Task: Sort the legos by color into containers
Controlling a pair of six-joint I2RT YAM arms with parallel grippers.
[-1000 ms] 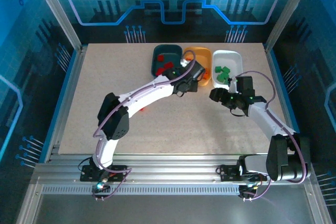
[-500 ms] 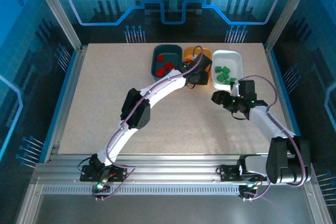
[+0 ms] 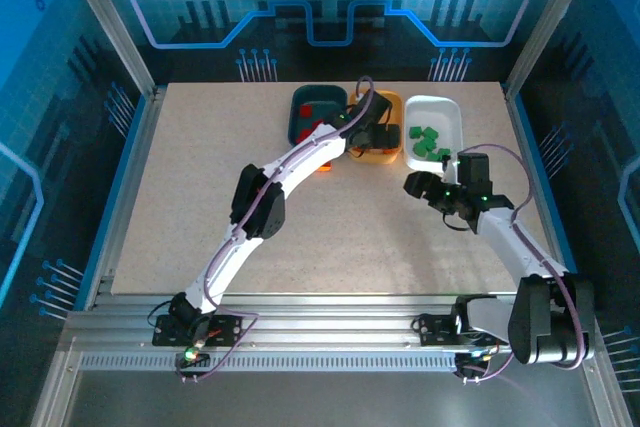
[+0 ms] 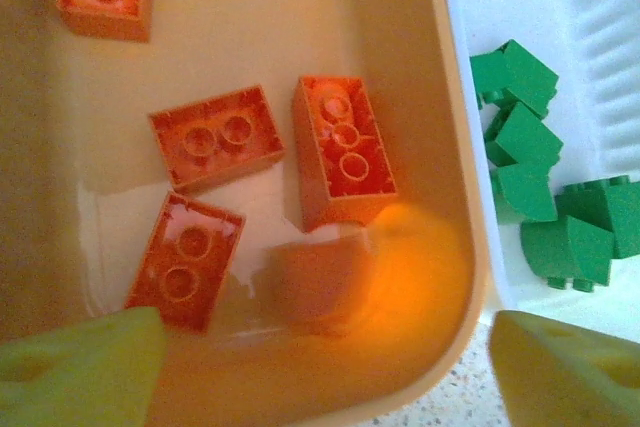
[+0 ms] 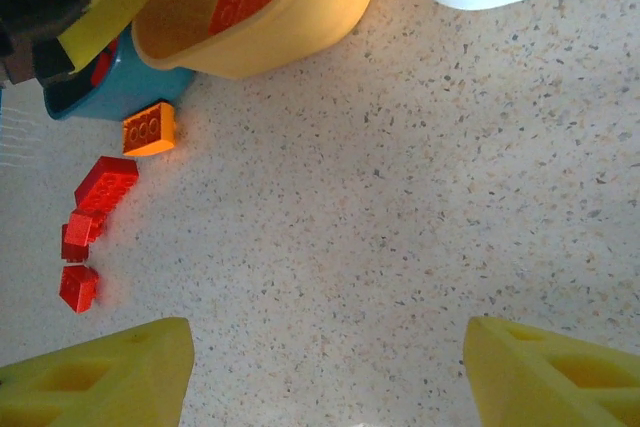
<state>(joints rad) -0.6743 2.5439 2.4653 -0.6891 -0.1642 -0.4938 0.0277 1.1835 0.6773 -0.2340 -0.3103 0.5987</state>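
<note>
My left gripper [image 3: 377, 139] [image 4: 325, 379] hangs open over the near end of the orange tray [image 3: 389, 101] [image 4: 455, 187]. A blurred orange brick [image 4: 320, 282] sits between its yellow fingers [image 4: 80, 367], touching neither. Several orange bricks [image 4: 215, 135] lie in that tray. Green bricks [image 3: 425, 139] [image 4: 530, 152] are in the white tray [image 3: 447, 110] and red ones [image 3: 312, 107] in the teal tray [image 3: 299, 117]. My right gripper [image 3: 413, 185] [image 5: 325, 377] stands open over bare table, holding nothing.
In the right wrist view, an orange brick [image 5: 150, 129] and four red bricks [image 5: 105, 183] lie loose on the table by the teal tray [image 5: 110, 85]. The speckled table [image 3: 200, 197] reaches left and forward of the trays.
The left arm reached further over the orange tray and its gripper opened, letting an orange brick go. The right gripper stayed in place and opened slightly.
</note>
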